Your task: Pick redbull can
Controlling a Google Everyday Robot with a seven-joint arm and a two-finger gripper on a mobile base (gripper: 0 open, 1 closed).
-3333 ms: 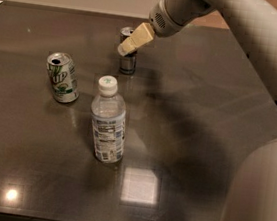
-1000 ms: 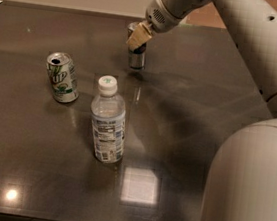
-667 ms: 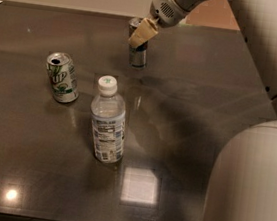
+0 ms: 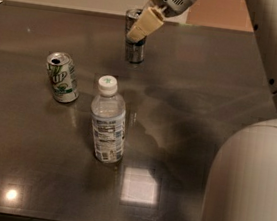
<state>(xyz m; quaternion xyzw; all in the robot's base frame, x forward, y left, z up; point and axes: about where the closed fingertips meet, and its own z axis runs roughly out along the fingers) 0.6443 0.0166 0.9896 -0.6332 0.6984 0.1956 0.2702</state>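
The redbull can (image 4: 135, 49) is a slim dark can with a silver top, at the far middle of the dark table (image 4: 206, 90). My gripper (image 4: 138, 32) comes down from the upper right and is shut on the can's upper part. One cream finger (image 4: 145, 24) lies across the front of the can; the other is hidden behind it. The can looks raised a little, with its reflection just beneath it.
A white-and-green can (image 4: 62, 77) stands at the left. A clear plastic bottle (image 4: 108, 121) with a white cap stands in the middle, nearer the front. My white arm and body (image 4: 255, 187) fill the right side. The table's far edge runs just behind the redbull can.
My gripper has closed around the redbull can and risen with it; the can now sits higher in view. The bottle and the white-and-green can have not moved.
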